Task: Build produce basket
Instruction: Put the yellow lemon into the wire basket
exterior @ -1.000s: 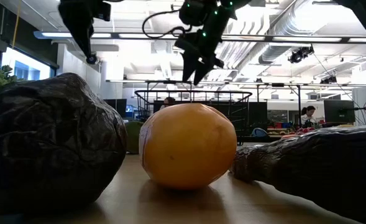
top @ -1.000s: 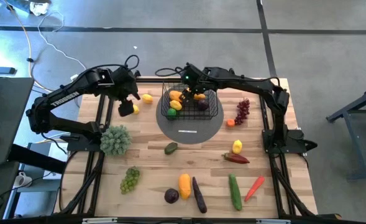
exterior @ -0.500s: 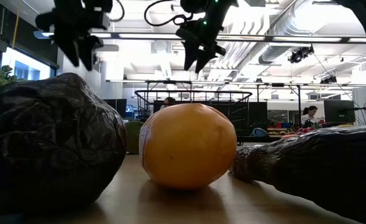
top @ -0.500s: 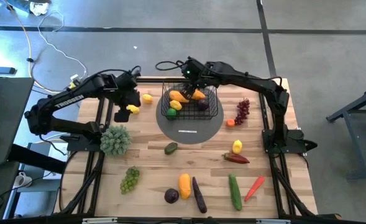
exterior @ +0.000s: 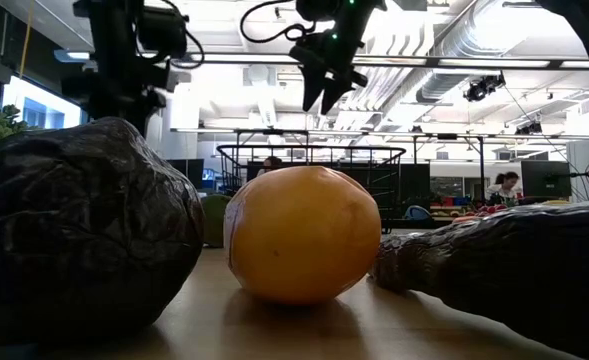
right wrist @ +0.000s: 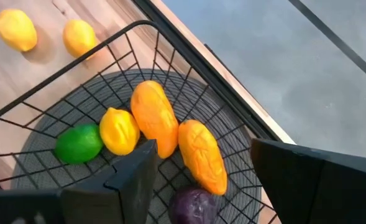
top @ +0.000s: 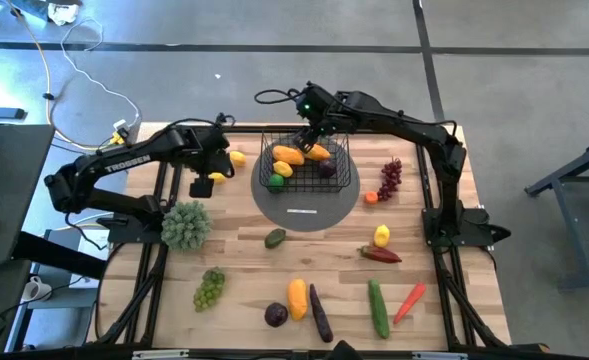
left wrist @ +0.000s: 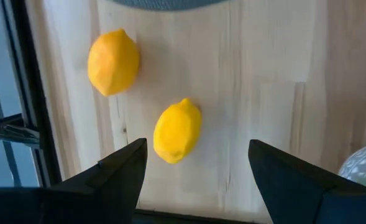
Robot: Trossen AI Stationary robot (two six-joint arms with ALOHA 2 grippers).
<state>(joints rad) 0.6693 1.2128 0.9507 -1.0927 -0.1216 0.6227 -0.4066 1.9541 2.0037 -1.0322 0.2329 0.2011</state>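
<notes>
The black wire basket (top: 305, 164) stands on a round grey disc (top: 304, 205) at the table's far middle. In it lie two orange pieces (right wrist: 153, 118), a lemon (right wrist: 118, 130), a lime (right wrist: 78, 143) and a purple piece (right wrist: 192, 205). My right gripper (right wrist: 198, 180) hangs open above the basket's far side (top: 311, 133), touching nothing. Two loose lemons lie on the wood left of the basket (left wrist: 178, 130), (left wrist: 113, 62). My left gripper (left wrist: 198, 168) points down, open, well above the nearer lemon (top: 217, 177), with nothing between its fingers.
A green leafy bunch (top: 186, 225), green grapes (top: 209, 288), an avocado (top: 274, 238), purple grapes (top: 390, 178), a lemon (top: 382, 236), a red pepper (top: 379, 255), a cucumber (top: 377, 307) and an aubergine (top: 319, 312) lie scattered on the near half.
My left gripper has come down toward the lemon left of the basket and has rolled about its own axis, staying open. My right gripper has risen a little above the basket, still open. The produce has not moved.
</notes>
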